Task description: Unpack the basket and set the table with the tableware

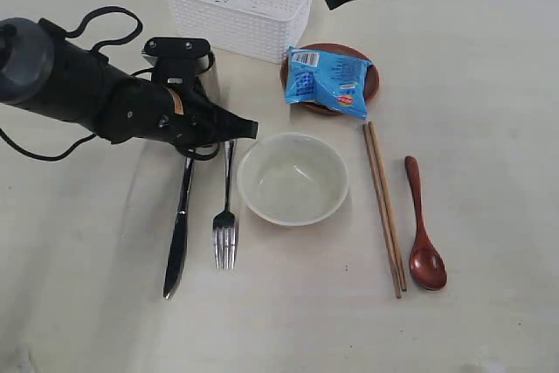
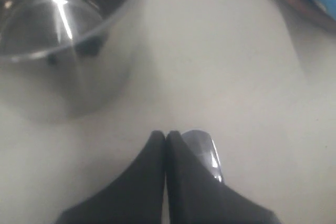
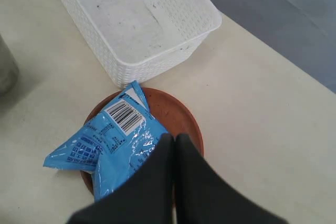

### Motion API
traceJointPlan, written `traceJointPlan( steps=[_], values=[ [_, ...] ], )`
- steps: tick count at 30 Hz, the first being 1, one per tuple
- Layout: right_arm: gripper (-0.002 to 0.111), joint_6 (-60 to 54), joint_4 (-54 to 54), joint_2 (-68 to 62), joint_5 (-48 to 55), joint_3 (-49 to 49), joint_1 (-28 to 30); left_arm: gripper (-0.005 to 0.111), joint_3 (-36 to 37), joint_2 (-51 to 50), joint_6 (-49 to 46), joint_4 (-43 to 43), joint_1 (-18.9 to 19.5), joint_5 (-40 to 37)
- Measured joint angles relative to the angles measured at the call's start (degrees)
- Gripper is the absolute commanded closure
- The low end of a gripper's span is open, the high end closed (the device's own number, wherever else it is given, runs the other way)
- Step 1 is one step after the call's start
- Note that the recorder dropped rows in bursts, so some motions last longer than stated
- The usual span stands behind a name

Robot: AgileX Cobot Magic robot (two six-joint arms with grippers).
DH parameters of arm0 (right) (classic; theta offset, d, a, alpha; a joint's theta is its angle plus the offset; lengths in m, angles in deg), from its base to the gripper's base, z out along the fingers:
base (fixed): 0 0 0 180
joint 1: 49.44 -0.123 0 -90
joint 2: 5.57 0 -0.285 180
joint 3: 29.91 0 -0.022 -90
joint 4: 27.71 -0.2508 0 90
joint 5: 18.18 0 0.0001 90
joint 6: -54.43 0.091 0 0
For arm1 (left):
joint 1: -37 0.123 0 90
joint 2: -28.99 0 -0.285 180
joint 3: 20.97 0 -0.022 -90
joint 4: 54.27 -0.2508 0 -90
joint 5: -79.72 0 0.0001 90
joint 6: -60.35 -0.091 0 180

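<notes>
Looks like a pale cream wood-look table (image 1: 489, 85), white perforated plastic basket (image 1: 236, 31) near its far edge. Got left tool (image 2: 167, 135) and right tool (image 3: 175, 137) both pinched together.

Glossy black arms (image 1: 74, 89), looped cables (image 1: 106, 10), tapered fingers (image 2: 139, 190)

Robotics lab setting: black robot arms (image 1: 79, 85) over a plain pale counter (image 1: 489, 85), where a white basket (image 1: 244, 2) and a bowl (image 1: 293, 179) are laid out.

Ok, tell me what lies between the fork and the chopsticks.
The cream bowl sits between the fork and the chopsticks, seen in the exterior view.
</notes>
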State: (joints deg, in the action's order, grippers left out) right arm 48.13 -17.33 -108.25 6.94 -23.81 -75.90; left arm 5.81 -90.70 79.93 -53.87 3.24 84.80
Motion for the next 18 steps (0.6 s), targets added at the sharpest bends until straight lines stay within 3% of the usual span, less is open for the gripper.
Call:
traceJointPlan(
  steps=[5, 18],
  values=[
    [0.109, 0.0, 0.0, 0.0, -0.1, 0.0, 0.0, 0.107, 0.0, 0.4, -0.3, 0.0, 0.0, -0.3],
    [0.109, 0.0, 0.0, 0.0, 1.4, 0.0, 0.0, 0.107, 0.2, 12.3, -6.0, 0.0, 0.0, -10.6]
  ],
)
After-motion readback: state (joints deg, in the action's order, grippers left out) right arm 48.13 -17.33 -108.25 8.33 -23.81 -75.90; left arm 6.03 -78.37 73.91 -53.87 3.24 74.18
